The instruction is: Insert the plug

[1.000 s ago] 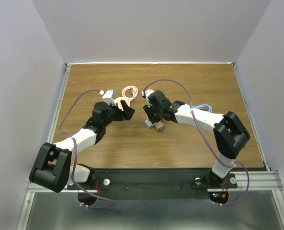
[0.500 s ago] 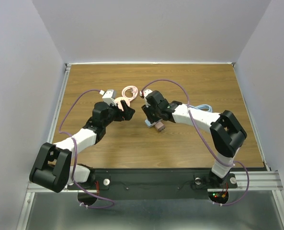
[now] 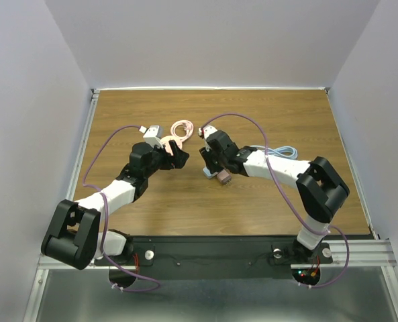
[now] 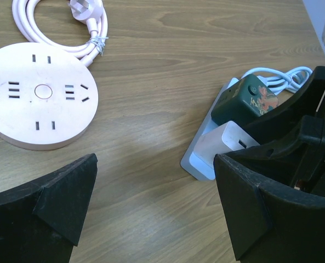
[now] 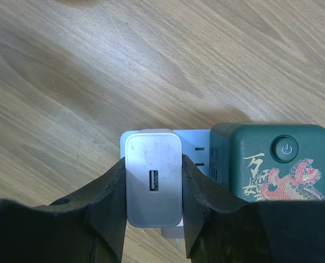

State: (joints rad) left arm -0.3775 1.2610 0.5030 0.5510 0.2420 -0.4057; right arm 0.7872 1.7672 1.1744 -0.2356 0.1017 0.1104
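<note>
My right gripper (image 5: 154, 198) is shut on the plug (image 5: 154, 183), a white block charger with a USB port on its face. The plug stands over the end of a pale blue power strip (image 5: 198, 147), right beside a dark green adapter (image 5: 272, 161) with a dragon print. Its prongs are hidden, so I cannot tell how deep it sits. In the left wrist view the plug (image 4: 228, 143) rests against the strip (image 4: 198, 163). In the top view the right gripper (image 3: 214, 165) is mid-table. My left gripper (image 3: 178, 155) is open and holds nothing.
A round pink socket hub (image 4: 39, 96) lies left of the strip, with its coiled pink cable (image 4: 52, 33) behind it. The strip's pale blue cord (image 3: 284, 151) trails right. Bare wooden table (image 4: 146, 126) separates hub and strip.
The right arm's forearm has shifted slightly while its gripper stays at the strip with the plug. The left arm has not moved.
</note>
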